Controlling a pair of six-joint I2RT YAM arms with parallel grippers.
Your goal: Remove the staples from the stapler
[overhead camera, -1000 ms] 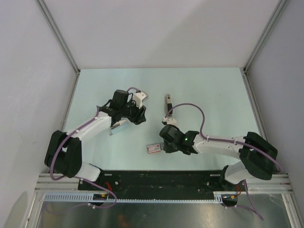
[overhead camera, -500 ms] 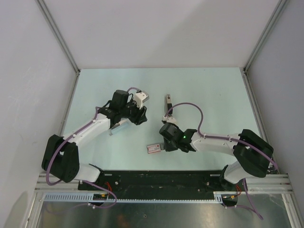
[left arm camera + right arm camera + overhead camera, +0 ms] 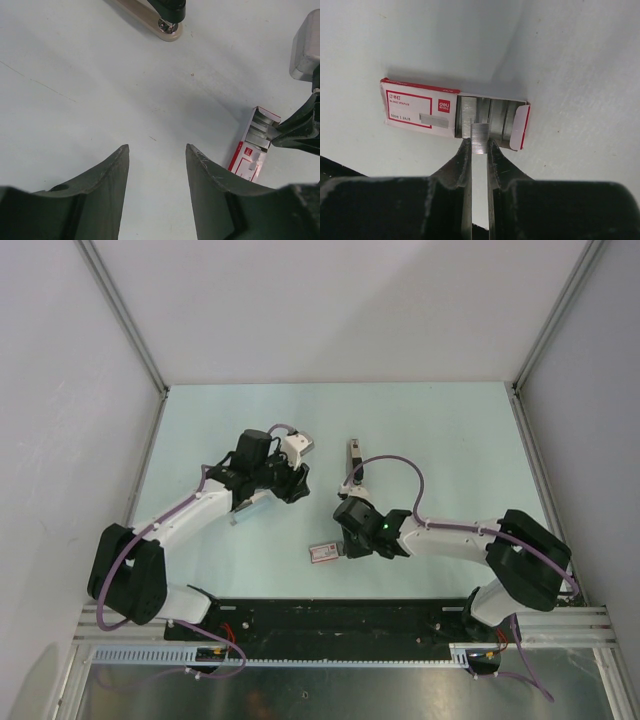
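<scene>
A pale blue-and-white stapler lies on the table, partly under my left forearm; it shows in no wrist view. My left gripper is open and empty, well above bare table. My right gripper is shut on a short strip of grey staples at the open end of a flat red-and-white staple box, which lies on the table. More grey staple strips lie in the box's open tray.
A dark stapler-like object with a tan base lies beyond the right gripper, mid-table. White walls with metal posts close the table at the back and sides. The arm bases stand on a black rail at the near edge.
Almost nothing. My right forearm has shifted slightly left while its gripper stays at the box. My left arm settled a little after the earliest frame.
</scene>
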